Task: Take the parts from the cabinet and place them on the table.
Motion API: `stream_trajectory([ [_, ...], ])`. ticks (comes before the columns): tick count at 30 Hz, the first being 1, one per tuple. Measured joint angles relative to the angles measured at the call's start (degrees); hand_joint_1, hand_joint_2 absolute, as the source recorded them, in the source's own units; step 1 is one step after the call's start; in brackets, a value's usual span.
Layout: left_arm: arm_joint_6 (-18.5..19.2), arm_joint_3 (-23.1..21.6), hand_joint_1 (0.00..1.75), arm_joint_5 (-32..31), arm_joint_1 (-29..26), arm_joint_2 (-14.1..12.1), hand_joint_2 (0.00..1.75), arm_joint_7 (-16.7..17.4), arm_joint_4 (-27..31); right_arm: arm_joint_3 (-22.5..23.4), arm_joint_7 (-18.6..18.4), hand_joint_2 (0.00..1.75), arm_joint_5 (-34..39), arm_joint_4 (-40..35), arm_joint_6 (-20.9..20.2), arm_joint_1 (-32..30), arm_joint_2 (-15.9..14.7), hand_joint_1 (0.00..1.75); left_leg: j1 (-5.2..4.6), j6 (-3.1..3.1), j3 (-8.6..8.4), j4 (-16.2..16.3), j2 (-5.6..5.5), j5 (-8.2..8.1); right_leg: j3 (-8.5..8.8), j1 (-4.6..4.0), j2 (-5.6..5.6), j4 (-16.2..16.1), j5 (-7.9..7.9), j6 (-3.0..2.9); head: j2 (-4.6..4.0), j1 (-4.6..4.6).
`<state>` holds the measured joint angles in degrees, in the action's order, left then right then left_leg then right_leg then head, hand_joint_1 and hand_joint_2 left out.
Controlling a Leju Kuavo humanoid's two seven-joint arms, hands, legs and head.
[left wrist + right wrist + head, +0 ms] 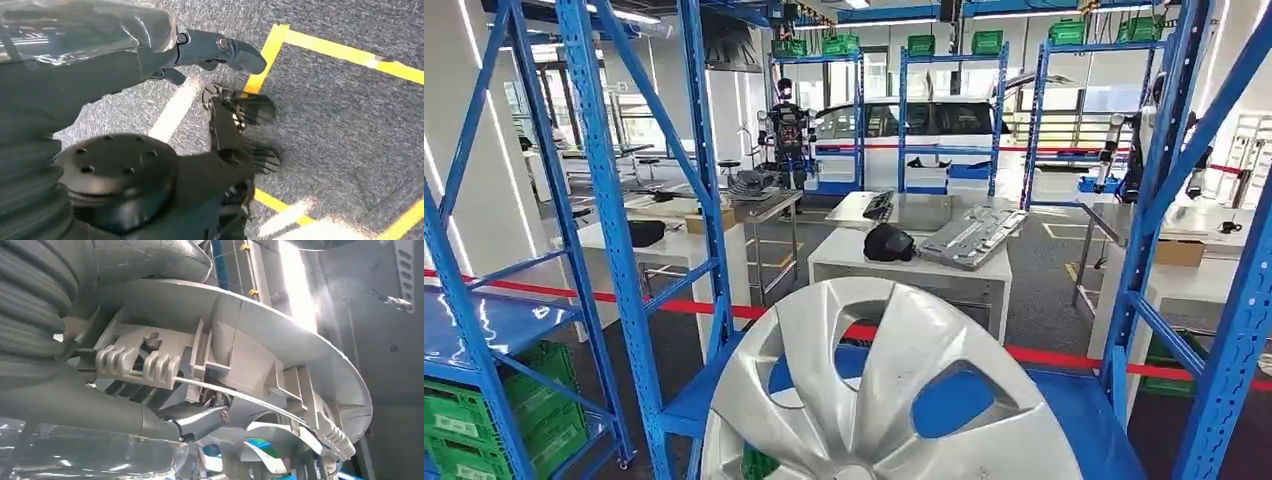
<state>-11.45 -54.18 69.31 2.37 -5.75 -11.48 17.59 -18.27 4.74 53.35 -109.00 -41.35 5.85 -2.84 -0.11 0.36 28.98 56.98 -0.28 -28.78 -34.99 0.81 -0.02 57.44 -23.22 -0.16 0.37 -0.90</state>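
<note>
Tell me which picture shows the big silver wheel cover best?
The head view: the round silver plastic wheel cover faces the camera, showing its curved spokes over the blue shelf. The right wrist view sees just its ribbed back, where the right hand grips it. The left wrist view has the left hand above grey floor.

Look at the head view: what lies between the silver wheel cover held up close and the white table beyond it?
Between the wheel cover and the white table runs a red barrier tape over grey floor; the head view shows this.
</note>
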Motion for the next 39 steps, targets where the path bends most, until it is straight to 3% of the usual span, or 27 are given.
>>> stream_trajectory([
  [3,0.0,0.0,0.00,-0.1,-0.2,-0.2,1.75,0.0,-0.1,0.0,0.2,1.75,0.1,-0.1,-0.1,-0.1,0.0,1.75,-0.36,1.26,1.00,-0.5,0.19,1.35,-0.20,0.11,0.00,-0.7,1.37,1.24,0.00,-0.13],
  [4,0.0,0.0,0.00,-0.1,-0.1,-0.1,1.75,0.0,-0.1,0.1,0.2,1.75,0.1,-0.1,-0.1,-0.1,0.0,1.75,0.19,1.64,0.64,-1.2,0.59,2.28,-0.86,0.30,0.03,0.1,0.58,1.07,-0.02,0.00],
  [5,0.1,0.0,0.00,-0.1,0.0,-0.1,1.75,0.0,-0.1,0.2,0.2,1.75,0.1,-0.1,-0.1,0.0,0.0,1.75,0.13,2.24,1.49,-1.4,0.58,2.92,-1.99,0.09,0.01,2.3,-2.00,0.56,0.00,0.02],
  [7,0.1,0.0,0.00,-0.1,0.1,-0.2,1.75,0.0,-0.1,0.3,0.2,1.75,0.1,-0.1,-0.2,-0.2,-0.2,1.75,0.01,2.46,3.05,-1.3,0.66,4.10,-5.06,0.10,0.01,11.1,-7.60,-0.02,0.00,0.18],
  [8,0.1,0.0,0.00,-0.1,0.0,-0.2,1.75,0.0,-0.1,0.3,0.2,1.75,0.1,-0.1,-0.2,-0.2,-0.2,1.75,-0.11,2.54,3.85,-1.3,0.71,4.66,-6.29,0.10,0.01,15.7,-9.59,0.08,0.00,0.17],
  [9,0.1,0.0,0.00,-0.1,0.0,-0.2,1.75,0.0,-0.1,0.3,0.2,1.75,0.1,-0.1,-0.2,-0.4,-0.3,1.75,-0.23,2.52,4.55,-1.3,0.74,5.19,-6.52,0.11,0.00,18.1,-10.17,0.48,0.00,0.20],
  [10,0.1,0.0,0.00,-0.1,0.0,-0.1,1.75,0.0,-0.1,0.3,0.2,1.75,0.1,-0.1,-0.2,-0.4,-0.3,1.75,-0.26,2.47,5.27,-1.2,0.74,5.69,-5.32,0.13,0.00,17.5,-9.65,0.92,0.00,0.22],
  [12,0.1,0.0,0.00,-0.1,0.0,-0.1,1.75,0.0,-0.1,0.3,0.2,1.75,0.1,-0.1,-0.2,-0.4,-0.4,1.75,-0.26,2.22,6.53,-0.9,0.73,6.52,0.72,0.12,-0.03,9.4,-6.78,1.85,0.00,0.24],
  [13,0.1,0.0,0.00,-0.1,0.0,-0.1,1.75,0.0,-0.1,0.3,0.2,1.75,0.1,-0.1,-0.2,-0.4,-0.4,1.75,-0.26,2.01,7.01,-0.5,0.68,6.84,4.83,0.12,-0.08,3.4,-5.86,1.89,0.00,0.26],
  [14,0.1,0.0,0.00,-0.1,0.0,-0.1,1.75,0.0,-0.1,0.3,0.2,1.75,0.1,-0.1,-0.2,-0.3,-0.4,1.75,-0.42,1.74,7.45,-0.2,0.66,7.04,7.66,0.03,-0.12,-1.3,-7.33,1.21,0.02,0.26],
  [15,0.1,0.0,0.00,-0.1,0.0,-0.1,1.75,0.0,-0.1,0.3,0.3,1.75,0.1,-0.1,-0.2,-0.5,-0.4,1.75,-0.45,1.34,7.51,-0.1,0.68,7.47,7.47,-0.37,-0.02,-0.8,-6.54,0.56,0.02,-0.05],
  [18,0.1,0.0,0.00,-0.2,-0.1,-0.1,1.75,0.0,-0.2,0.3,0.5,1.75,0.1,-0.1,-0.2,-0.5,-0.5,1.75,-0.31,0.23,7.81,-0.1,0.64,8.51,6.26,-0.47,0.10,-1.1,-6.03,-0.48,0.02,0.18],
  [19,0.1,0.0,0.00,-0.2,-0.1,-0.2,1.75,0.0,-0.4,0.3,0.5,1.75,0.1,-0.1,-0.2,-0.4,-0.5,1.75,-0.05,-0.03,8.36,0.3,0.52,8.26,5.89,0.18,0.01,-1.3,-5.31,-0.99,-0.09,0.29],
  [20,0.2,0.0,0.00,-0.2,-0.3,-0.2,1.75,0.0,-0.4,0.3,0.5,1.75,0.1,-0.1,-0.2,-0.4,-0.4,1.75,0.03,-0.46,9.10,1.8,0.37,5.51,5.53,0.10,-0.01,-1.2,-4.84,-1.44,-0.05,0.02],
  [22,0.2,0.0,0.00,-0.2,-0.3,-0.2,1.75,0.0,-0.4,0.3,0.6,1.75,0.0,-0.1,-0.2,-0.4,-0.3,1.75,0.49,-1.19,11.56,9.9,0.32,-1.38,4.26,0.06,-0.02,-1.2,-3.74,-1.68,-0.04,-0.02],
  [23,0.2,0.0,0.00,-0.3,-0.3,-0.2,1.75,0.0,-0.4,0.3,0.6,1.75,0.0,-0.1,-0.2,-0.5,-0.3,1.75,0.62,-1.46,12.80,14.7,0.32,-3.64,3.79,0.03,-0.01,-1.2,-3.27,-1.64,-0.02,-0.02],
  [24,0.2,0.0,0.00,-0.3,-0.3,-0.2,1.75,0.0,-0.4,0.3,0.6,1.75,0.0,-0.1,-0.2,-0.5,-0.3,1.75,0.71,-1.60,13.38,17.9,0.31,-4.20,3.12,0.02,0.01,-1.2,-2.88,-1.61,-0.02,0.00],
  [25,0.2,0.0,0.00,-0.3,-0.3,-0.2,1.75,0.0,-0.4,0.3,0.6,1.75,0.0,-0.1,-0.1,-0.6,-0.3,1.75,0.78,-1.62,12.83,18.7,0.31,-3.09,2.54,0.02,0.02,-1.2,-2.40,-1.48,-0.02,-0.06],
  [26,0.2,0.0,0.00,-0.3,-0.3,-0.2,1.75,-0.2,-0.4,0.3,0.6,1.75,-0.1,-0.1,-0.1,-0.6,-0.3,1.75,0.82,-1.55,10.97,16.7,0.32,-1.18,2.05,0.02,0.04,-1.2,-2.00,-1.32,-0.02,-0.05],
  [28,0.2,0.0,0.00,-0.2,-0.3,-0.2,1.75,-0.6,-0.4,0.3,0.6,1.75,-0.1,-0.1,0.1,-0.6,-0.2,1.75,0.74,-0.97,3.47,6.1,0.21,1.76,1.51,-0.01,0.10,-1.2,-1.39,-0.93,-0.02,-0.09],
  [29,0.2,0.0,0.00,-0.2,-0.2,-0.3,1.75,-0.8,-0.4,0.3,0.6,1.75,-0.1,-0.1,0.2,-0.6,-0.2,1.75,0.59,-0.46,0.19,0.8,0.14,0.71,1.49,0.01,0.05,-1.2,-1.10,-0.80,-0.02,-0.13],
  [30,0.2,0.0,0.00,-0.2,-0.2,-0.3,1.75,-1.0,-0.4,0.3,0.6,1.75,-0.1,-0.1,0.2,-0.5,-0.2,1.75,0.30,-0.27,-1.06,-1.2,0.18,-0.15,1.13,-0.28,0.02,-1.1,-0.84,-0.42,-0.02,0.00],
  [33,0.2,0.0,0.00,-0.2,-0.4,-0.4,1.75,-1.2,-0.4,0.2,0.6,1.75,-0.1,-0.1,0.4,-0.5,-0.2,1.75,-0.26,0.72,-0.24,-1.1,0.23,0.32,1.13,0.03,-0.04,-1.4,-0.04,0.77,-0.02,-0.04],
  [34,0.2,0.0,0.00,-0.2,-0.5,-0.4,1.75,-1.2,-0.4,0.2,0.5,1.75,0.0,-0.2,0.4,-0.5,-0.2,1.75,0.15,1.44,-0.42,-2.0,0.31,1.16,0.90,-0.14,-0.06,-1.3,0.01,0.97,-0.02,0.00],
  [35,0.2,0.0,0.00,-0.2,-0.4,-0.3,1.75,-1.2,-0.4,0.2,0.5,1.75,0.0,-0.1,0.4,-0.5,-0.3,1.75,0.23,1.71,-0.50,-2.3,0.54,1.60,0.01,0.00,-0.04,-0.2,-0.90,0.94,-0.02,0.00],
  [37,0.2,0.0,0.00,-0.2,-0.4,-0.4,1.75,-1.2,-0.4,0.2,0.5,1.75,0.0,-0.1,0.4,-0.4,-0.3,1.75,0.16,2.29,0.22,-2.3,0.59,2.21,-3.37,0.09,-0.02,7.8,-5.38,0.43,-0.02,0.24],
  [39,0.2,0.0,0.00,-0.2,-0.5,-0.3,1.75,-1.2,-0.4,0.2,0.4,1.75,0.0,-0.1,0.4,-0.5,-0.3,1.75,0.05,2.30,1.02,-2.2,0.60,2.71,-7.15,0.08,-0.02,17.1,-8.86,0.63,-0.02,0.28],
])
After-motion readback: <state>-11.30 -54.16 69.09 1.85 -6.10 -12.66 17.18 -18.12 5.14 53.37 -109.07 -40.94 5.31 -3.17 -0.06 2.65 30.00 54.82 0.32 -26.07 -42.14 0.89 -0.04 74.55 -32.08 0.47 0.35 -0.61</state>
